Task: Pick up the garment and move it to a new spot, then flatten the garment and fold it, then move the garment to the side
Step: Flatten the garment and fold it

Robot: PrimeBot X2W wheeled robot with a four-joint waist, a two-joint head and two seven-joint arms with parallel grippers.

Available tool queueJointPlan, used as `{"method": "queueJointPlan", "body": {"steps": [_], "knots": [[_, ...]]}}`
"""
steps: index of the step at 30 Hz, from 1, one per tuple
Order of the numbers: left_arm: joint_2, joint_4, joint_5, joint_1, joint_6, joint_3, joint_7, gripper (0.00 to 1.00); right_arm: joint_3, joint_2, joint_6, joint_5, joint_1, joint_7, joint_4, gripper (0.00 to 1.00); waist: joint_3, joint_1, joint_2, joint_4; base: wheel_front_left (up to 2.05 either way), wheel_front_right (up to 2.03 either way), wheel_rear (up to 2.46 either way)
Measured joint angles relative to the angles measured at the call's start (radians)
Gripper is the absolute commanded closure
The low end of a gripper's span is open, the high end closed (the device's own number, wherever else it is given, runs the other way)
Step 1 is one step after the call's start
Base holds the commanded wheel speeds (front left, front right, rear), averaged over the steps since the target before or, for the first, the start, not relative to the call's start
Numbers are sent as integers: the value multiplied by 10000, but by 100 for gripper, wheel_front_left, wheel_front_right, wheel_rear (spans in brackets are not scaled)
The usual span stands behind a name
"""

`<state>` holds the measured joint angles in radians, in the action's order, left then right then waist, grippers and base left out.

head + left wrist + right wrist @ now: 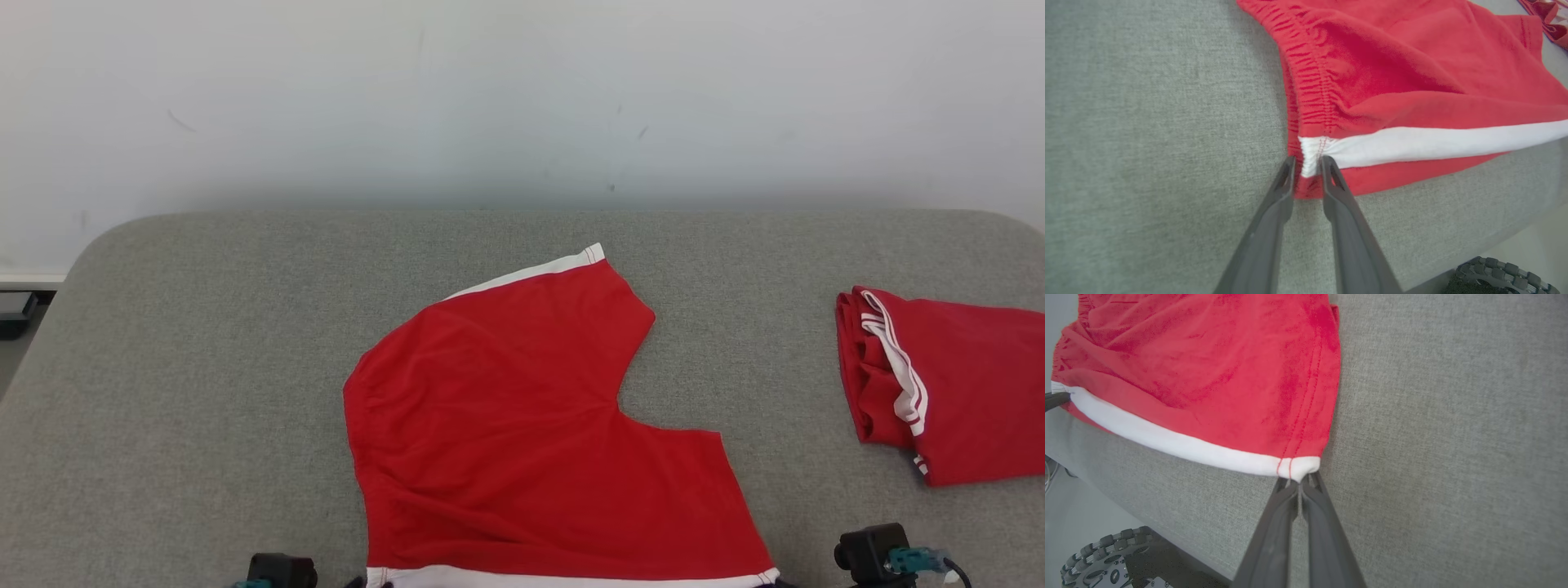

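Observation:
The garment [522, 425] is a pair of red shorts with a white side stripe, lying spread on the grey padded table [204, 367], its striped edge at the near table edge. My left gripper [1308, 163] stands open a little, its fingertips on either side of the white waistband corner [1310, 153]. My right gripper [1300, 482] is shut on the garment's white hem corner [1300, 467]. One left finger [1055, 401] touches the far end of the stripe in the right wrist view.
A second red garment [947, 384], folded, lies at the table's right side. The table's near edge drops off just behind both grippers, with the robot's wheels [1098, 559] below. A pale wall [522, 98] stands behind the table.

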<state>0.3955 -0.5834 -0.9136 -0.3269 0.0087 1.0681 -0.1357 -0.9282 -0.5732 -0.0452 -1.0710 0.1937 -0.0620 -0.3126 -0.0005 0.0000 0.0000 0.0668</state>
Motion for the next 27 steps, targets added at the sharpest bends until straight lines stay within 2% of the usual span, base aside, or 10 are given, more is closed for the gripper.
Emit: {"method": "queueJointPlan", "body": {"steps": [4,8,15,22,27], "knots": [[-4,-50,-155,132,59,-222,-15,0,332,138,38,-491,-4,-121,84,0,-12,0,0,1,0,0,0],[46,10,-408,158,86,-387,-75,0,476,92,267,-667,-12,-157,261,0,-33,0,0,2,0,0,0],[407,336,-407,187,247,-570,-305,0,773,-506,499,-1026,-253,-274,750,0,-96,0,1,14,0,0,0],[905,895,-418,720,518,-788,-560,0,1024,-1118,487,-1055,-397,-370,1452,0,-137,0,0,-135,0,0,0],[1051,1507,-165,711,754,-928,-792,0,1457,-1231,249,-1049,-407,-880,1772,0,-144,0,1,-255,0,0,0]]}}
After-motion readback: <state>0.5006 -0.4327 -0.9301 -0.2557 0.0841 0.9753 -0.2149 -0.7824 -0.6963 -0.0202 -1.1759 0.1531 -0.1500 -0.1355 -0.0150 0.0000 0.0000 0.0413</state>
